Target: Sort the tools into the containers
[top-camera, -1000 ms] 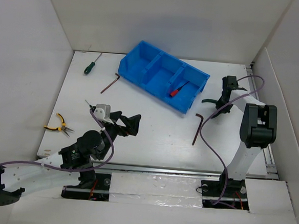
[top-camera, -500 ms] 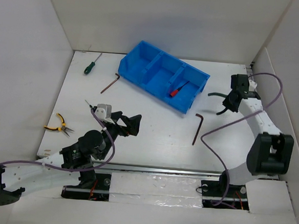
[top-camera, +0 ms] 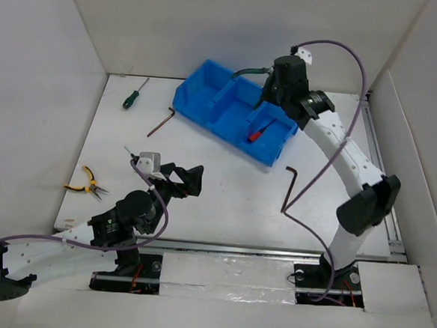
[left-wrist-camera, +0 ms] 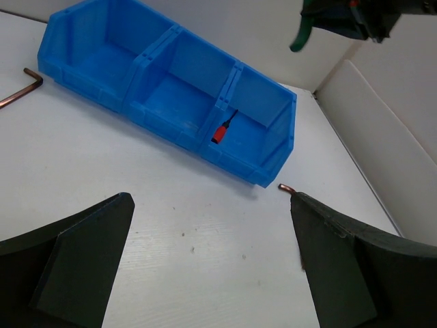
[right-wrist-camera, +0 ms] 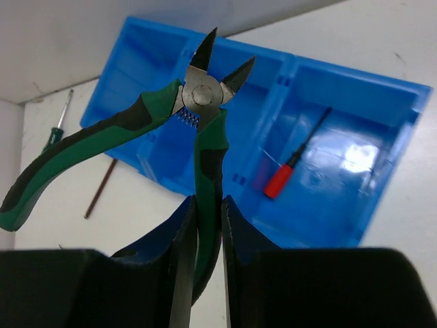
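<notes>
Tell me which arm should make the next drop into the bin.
Right. The right gripper is shut on the green-handled pliers and hangs above the blue bin. The left gripper is open and empty, well short of the bin.

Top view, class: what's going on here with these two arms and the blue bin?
The right gripper holds green-handled pliers by one handle over the blue bin. A red-handled screwdriver already lies in one end compartment. The left gripper is open, empty, high over the table. A green screwdriver, yellow pliers and two hex keys lie unsorted on the table.
</notes>
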### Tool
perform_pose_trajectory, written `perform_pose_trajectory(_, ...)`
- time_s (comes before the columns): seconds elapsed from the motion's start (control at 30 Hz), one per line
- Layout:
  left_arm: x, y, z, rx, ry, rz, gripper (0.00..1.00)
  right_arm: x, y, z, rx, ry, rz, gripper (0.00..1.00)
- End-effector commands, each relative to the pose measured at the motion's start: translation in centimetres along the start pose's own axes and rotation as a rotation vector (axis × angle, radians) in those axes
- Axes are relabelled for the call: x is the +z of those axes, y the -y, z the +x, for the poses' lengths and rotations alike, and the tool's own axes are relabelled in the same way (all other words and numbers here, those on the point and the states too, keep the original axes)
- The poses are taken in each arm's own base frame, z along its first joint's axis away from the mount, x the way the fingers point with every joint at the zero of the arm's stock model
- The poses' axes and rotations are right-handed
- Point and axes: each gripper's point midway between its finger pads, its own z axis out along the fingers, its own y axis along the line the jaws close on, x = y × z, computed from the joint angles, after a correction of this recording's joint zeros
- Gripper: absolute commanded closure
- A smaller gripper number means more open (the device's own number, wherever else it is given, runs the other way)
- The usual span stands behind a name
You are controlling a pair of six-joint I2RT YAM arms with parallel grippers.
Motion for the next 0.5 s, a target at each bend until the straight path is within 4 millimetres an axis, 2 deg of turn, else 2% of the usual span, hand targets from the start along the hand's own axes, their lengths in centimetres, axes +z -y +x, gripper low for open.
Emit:
perform_pose_trajectory(0.0,0.0,-0.1,-0.8,-0.036,0.025,-0.019,0.01,2.2,-3.4,-3.3,0.086,0.108,-0.022,1.0)
perform_pose_trajectory(0.03,0.0,0.0,-0.9,-0.039,0.026,-0.017,0.01,4.6,-3.5,-1.7,0.07,0.079,-0.004,1.0)
perform_pose_trajectory(0.07,0.0,0.0,-0.9,-0.039,0.025,-0.014,0.01,4.9,-4.7,-3.0,0.083,0.112,-0.037,1.0)
perform_pose_trajectory(0.1,-0.1,-0.1,-1.0,-0.041,0.028,-0.016,0.01,5.9,-5.3,-2.5,0.065,0.102,-0.056,1.0)
perform_pose_trajectory(0.13,-0.1,-0.1,-1.0,-0.041,0.028,-0.016,0.01,7.8,-5.4,-1.0,0.047,0.077,-0.054,1.0)
perform_pose_trajectory(0.2,-0.2,-0.2,-1.1,-0.047,0.033,-0.017,0.01,9.1,-7.0,-0.7,0.029,0.084,-0.119,1.0)
perform_pose_trajectory(0.27,-0.2,-0.3,-1.0,-0.046,0.032,-0.018,0.01,11.0,-7.4,0.0,0.019,0.087,-0.151,1.0)
perform_pose_trajectory(0.47,-0.2,0.0,-1.1,-0.052,0.03,-0.005,0.01,13.9,-7.3,2.2,-0.041,0.059,-0.184,1.0)
